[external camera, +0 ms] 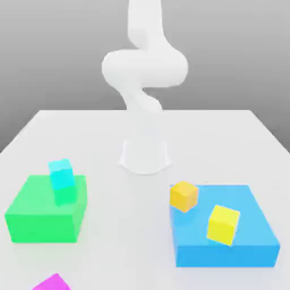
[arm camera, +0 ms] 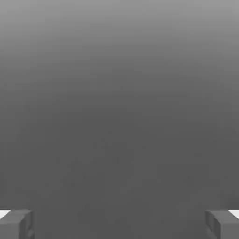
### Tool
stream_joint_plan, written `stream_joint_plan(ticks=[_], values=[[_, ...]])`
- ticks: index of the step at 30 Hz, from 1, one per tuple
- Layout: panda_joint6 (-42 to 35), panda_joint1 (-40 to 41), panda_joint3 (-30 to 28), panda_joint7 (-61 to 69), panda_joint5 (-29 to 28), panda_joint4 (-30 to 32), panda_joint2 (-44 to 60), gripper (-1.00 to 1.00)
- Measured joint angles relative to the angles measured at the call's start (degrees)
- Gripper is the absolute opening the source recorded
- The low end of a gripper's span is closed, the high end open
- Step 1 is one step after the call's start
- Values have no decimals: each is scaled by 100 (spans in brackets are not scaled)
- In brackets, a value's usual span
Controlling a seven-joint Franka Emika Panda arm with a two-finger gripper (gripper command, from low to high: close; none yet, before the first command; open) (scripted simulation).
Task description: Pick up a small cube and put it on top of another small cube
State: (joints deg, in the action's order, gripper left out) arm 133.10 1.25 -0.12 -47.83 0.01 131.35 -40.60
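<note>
end effector (arm camera: 119,225) spread | magenta cube (external camera: 52,282) — cut by frame edge | cyan cube (external camera: 62,174) — at green block's (external camera: 46,209) back edge

This is a pretend place made by a computer. The table (external camera: 129,229) and blocks (external camera: 48,212) look plain and smooth.

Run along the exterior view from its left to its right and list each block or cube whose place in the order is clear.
Green block → orange cube → yellow cube
</note>
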Motion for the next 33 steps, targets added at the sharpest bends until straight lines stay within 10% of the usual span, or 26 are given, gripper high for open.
stream_joint_plan(ticks=[33], values=[[2023,1195,-447,-2076,486,-638,6900,0]])
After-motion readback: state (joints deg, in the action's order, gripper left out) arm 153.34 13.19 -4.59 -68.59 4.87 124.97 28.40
